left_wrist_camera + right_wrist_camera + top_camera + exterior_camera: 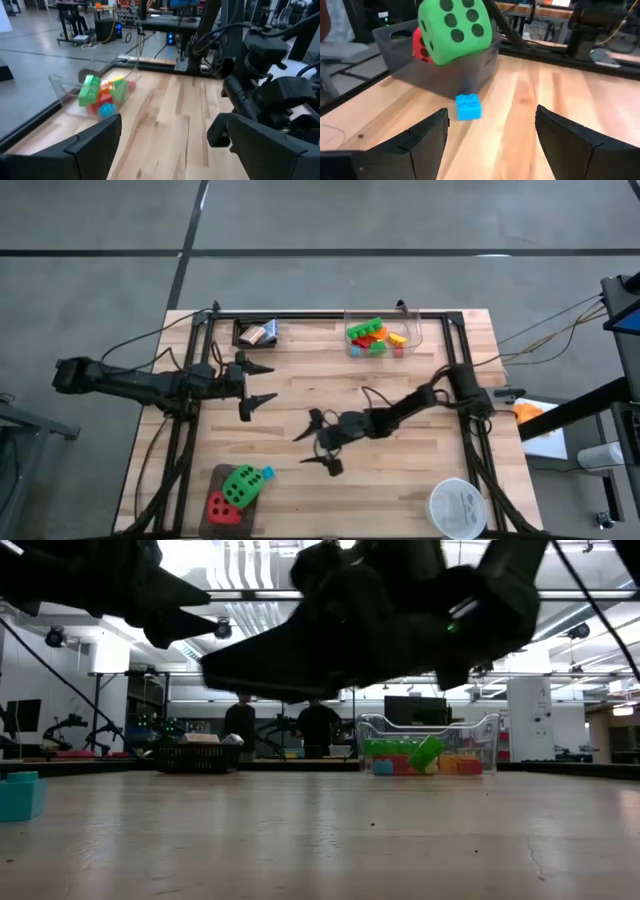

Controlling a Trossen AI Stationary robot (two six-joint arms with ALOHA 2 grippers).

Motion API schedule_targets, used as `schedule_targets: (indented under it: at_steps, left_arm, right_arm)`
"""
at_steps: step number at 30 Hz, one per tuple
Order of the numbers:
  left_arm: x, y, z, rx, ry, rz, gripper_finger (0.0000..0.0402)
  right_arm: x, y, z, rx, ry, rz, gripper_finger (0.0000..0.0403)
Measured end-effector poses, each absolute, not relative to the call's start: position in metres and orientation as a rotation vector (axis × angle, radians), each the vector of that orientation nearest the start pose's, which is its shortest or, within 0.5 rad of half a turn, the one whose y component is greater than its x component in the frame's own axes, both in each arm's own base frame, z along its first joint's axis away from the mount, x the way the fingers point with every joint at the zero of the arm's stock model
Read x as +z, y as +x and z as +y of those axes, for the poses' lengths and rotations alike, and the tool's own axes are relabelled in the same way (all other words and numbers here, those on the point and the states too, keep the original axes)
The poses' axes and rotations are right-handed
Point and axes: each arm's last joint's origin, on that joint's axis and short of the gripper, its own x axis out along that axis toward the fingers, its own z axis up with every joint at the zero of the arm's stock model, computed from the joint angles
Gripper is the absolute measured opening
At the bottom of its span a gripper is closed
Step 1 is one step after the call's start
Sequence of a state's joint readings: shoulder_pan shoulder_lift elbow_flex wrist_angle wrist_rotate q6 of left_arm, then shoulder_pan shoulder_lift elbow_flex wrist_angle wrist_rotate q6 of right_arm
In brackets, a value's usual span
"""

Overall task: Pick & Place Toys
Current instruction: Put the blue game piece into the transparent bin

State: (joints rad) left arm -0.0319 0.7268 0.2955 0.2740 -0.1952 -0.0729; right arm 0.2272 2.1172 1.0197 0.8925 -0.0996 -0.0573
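Near the middle of the wooden worktop (300, 490), seen from above, the right claw (318, 442) is held with its fingers spread and nothing between them, turned toward a dark grey tray (212, 480) at the worktop's near left corner. Two dotted dice are piled in that tray — a green die (454, 30) on top, a red die (421, 46) to its near left. A small blue brick (468, 107) lies on the wood just beside the tray, ahead of the right claw. The left claw (255, 381) is also spread and empty, over the worktop's left side. At the far edge a clear tub (383, 336) is filled with green, orange, yellow and red bricks (375, 334). Card packs (258, 333) lie in a small dark tray (243, 326) at the far left. A round white bowl (459, 508) sits at the near right.
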Motion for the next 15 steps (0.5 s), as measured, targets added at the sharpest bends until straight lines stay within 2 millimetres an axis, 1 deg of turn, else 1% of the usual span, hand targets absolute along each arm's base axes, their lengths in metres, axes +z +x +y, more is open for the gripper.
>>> schedule_targets:
  at_steps: [4, 9, 15]
  left_arm:
    - [0.209, 0.163, 0.001, 0.185, -0.035, 0.168, 0.0362]
    - [0.207, 0.165, 0.001, 0.191, -0.033, 0.171, 0.0362]
    - [0.21, 0.163, 0.001, 0.19, -0.033, 0.146, 0.0362]
  right_arm:
    - [0.109, 0.427, 0.098, 0.372, -0.042, 0.226, 0.029]
    - [0.1, 0.451, 0.105, 0.43, -0.041, 0.343, 0.029]
    - [0.099, 0.475, 0.113, 0.498, -0.03, 0.384, 0.029]
